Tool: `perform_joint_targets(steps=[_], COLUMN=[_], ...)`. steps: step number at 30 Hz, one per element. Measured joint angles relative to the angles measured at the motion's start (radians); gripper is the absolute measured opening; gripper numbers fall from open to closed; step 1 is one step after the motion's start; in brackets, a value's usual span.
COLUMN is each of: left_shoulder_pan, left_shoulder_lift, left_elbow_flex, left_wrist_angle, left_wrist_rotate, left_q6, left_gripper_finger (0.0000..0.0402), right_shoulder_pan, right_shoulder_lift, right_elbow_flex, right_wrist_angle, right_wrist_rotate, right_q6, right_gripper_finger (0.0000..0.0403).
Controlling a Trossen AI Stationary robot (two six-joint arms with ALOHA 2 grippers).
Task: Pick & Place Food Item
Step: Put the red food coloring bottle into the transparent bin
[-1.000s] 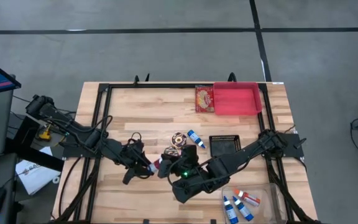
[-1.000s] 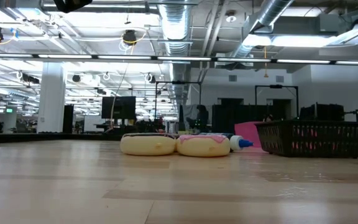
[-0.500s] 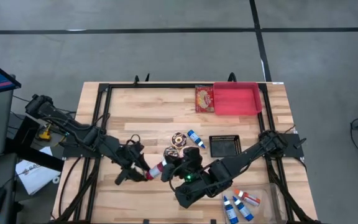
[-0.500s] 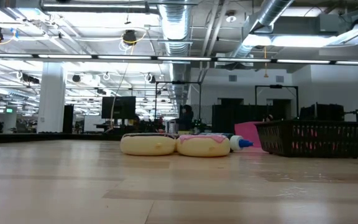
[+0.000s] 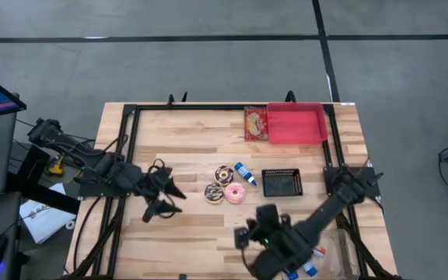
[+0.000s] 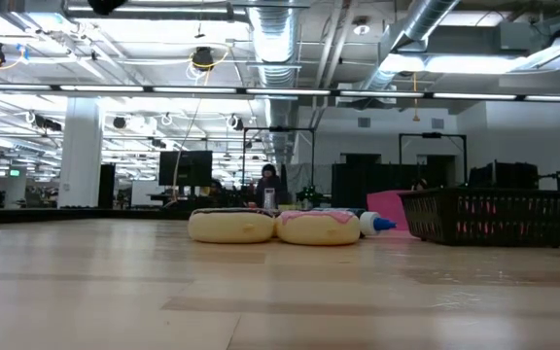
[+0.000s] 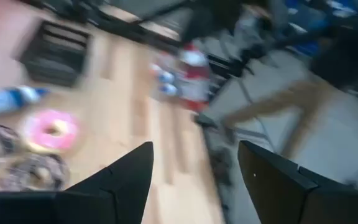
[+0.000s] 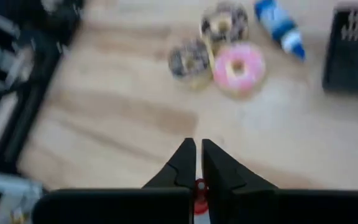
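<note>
Three donuts lie mid-table: two chocolate ones (image 5: 224,173) (image 5: 215,192) and a pink one (image 5: 235,194). They touch one another, and a blue bottle (image 5: 245,173) lies beside them. My left gripper (image 5: 168,197) hovers open to their left, with nothing between its fingers (image 7: 194,149). My right gripper (image 5: 243,236) is near the table's front edge, pointing toward the donuts, and is shut (image 8: 199,163) on a red and white bottle (image 7: 191,68). Its own fingers hide most of the bottle. My right gripper pinches a red part of the bottle (image 8: 199,186) between its two fingers, far back between them. The fingers slant down toward the table's far side. The blurred left wrist view shows the bottle clear of the table at that gripper; which end is held I cannot tell.
A black basket (image 5: 281,183) stands right of the donuts. A red tray (image 5: 296,123) and a snack packet (image 5: 256,123) are at the far edge. A clear bin with several small bottles (image 5: 309,253) sits at the near right corner. Bare wood lies in front of the donuts (image 8: 166,118).
My left gripper has opened, let go of the red and white bottle and drawn back toward the table's left edge. My right gripper has taken the bottle away toward the near right corner, turning as it went. The donuts have stayed put.
</note>
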Motion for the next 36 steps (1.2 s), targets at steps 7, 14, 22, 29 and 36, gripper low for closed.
perform_joint_targets(steps=[7, 14, 22, 29, 36], left_shoulder_pan=[0.167, 0.318, 0.416, 0.394, 0.371], left_shoulder_lift=[0.068, 0.136, 0.196, 0.274, 0.295], left_elbow_flex=[0.000, 0.000, -0.001, -0.001, -0.001], left_wrist_angle=[0.027, 0.078, 0.244, 0.472, 0.514], left_wrist_rotate=[-0.052, -0.036, -0.011, -0.042, -0.119], left_q6=[0.032, 0.035, -0.028, -0.099, -0.126], left_gripper_finger=[0.0232, 0.0232, 0.0232, 0.0225, 0.0199], right_shoulder_pan=[0.170, 0.272, 0.342, 0.436, 0.565], right_shoulder_lift=[-0.001, -0.007, -0.108, -0.370, -0.517], right_elbow_flex=[0.026, 0.076, -0.052, -0.466, -0.764], right_wrist_angle=[0.002, 0.003, 0.004, 0.001, 0.068], right_wrist_rotate=[-0.097, -0.235, -0.345, -0.296, -0.271], right_q6=[0.147, 0.090, -0.040, -0.035, -0.026], right_gripper_finger=[0.0001, 0.0001, 0.0001, 0.0001, 0.0001])
